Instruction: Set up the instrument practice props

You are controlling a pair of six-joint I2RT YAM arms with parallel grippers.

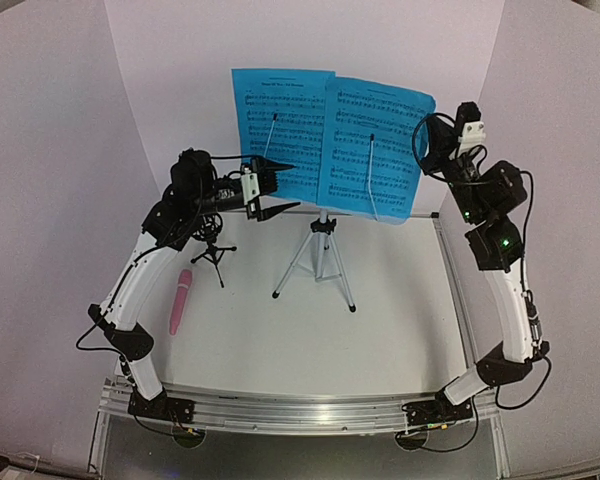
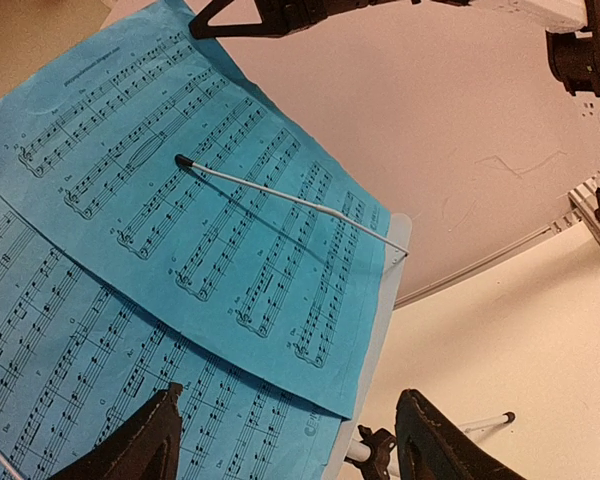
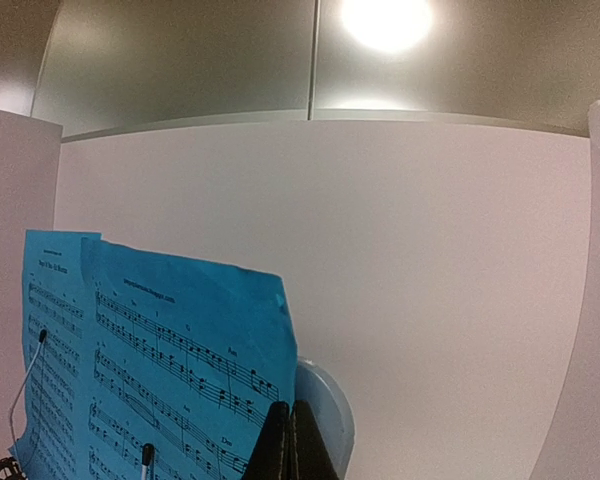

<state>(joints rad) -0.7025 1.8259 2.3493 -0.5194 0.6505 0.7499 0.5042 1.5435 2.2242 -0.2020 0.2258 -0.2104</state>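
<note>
The pale-blue music stand rests on its silver tripod mid-table, carrying two blue sheet-music pages. The right page overlaps the left page, and thin white wire arms lie across them. My left gripper hovers open by the left page's lower right corner, nothing between its fingers. My right gripper is raised and shut, its tips at the right page's right edge; a pinch does not show. The pink microphone lies flat beside the small black tripod holder.
White backdrop panels close off the back and sides. A white mat covers the table. An aluminium rail with both arm bases runs along the near edge. The stand's tripod legs spread toward the middle.
</note>
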